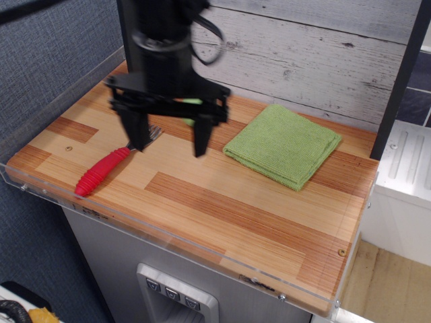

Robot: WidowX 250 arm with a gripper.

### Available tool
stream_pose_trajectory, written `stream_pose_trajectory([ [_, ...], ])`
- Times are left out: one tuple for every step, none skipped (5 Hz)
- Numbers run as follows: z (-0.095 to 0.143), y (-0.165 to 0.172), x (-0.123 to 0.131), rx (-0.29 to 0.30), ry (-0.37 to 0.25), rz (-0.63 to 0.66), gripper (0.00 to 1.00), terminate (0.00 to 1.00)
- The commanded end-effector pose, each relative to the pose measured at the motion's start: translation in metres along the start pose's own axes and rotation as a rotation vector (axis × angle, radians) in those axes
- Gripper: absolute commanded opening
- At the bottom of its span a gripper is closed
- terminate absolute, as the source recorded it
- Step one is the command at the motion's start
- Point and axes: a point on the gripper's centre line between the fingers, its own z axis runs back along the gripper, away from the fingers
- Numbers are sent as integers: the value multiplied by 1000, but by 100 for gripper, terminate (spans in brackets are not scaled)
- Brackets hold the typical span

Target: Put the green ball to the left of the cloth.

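While blurred, the claw (168, 138) hangs seemingly spread.

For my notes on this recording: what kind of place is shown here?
Probably a mock kitchen counter in a lab: a wooden worktop with clear plastic edging, a whitewashed plank backdrop, a red-handled fork, a green cloth, and an open gripper above.

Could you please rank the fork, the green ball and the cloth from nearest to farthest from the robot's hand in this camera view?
1. The green ball, just behind the open hand, mostly hidden by it.
2. The fork, to the hand's left in the picture, tines close to one finger; too close to the ball to rank firmly.
3. The cloth, clearly farthest, off to the right.
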Motion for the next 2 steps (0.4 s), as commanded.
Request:
stream_pose_trajectory([
  [31, 12, -13, -35, -77, -30, 100, 0],
  [31, 12, -13, -35, -77, -30, 100, 100],
])
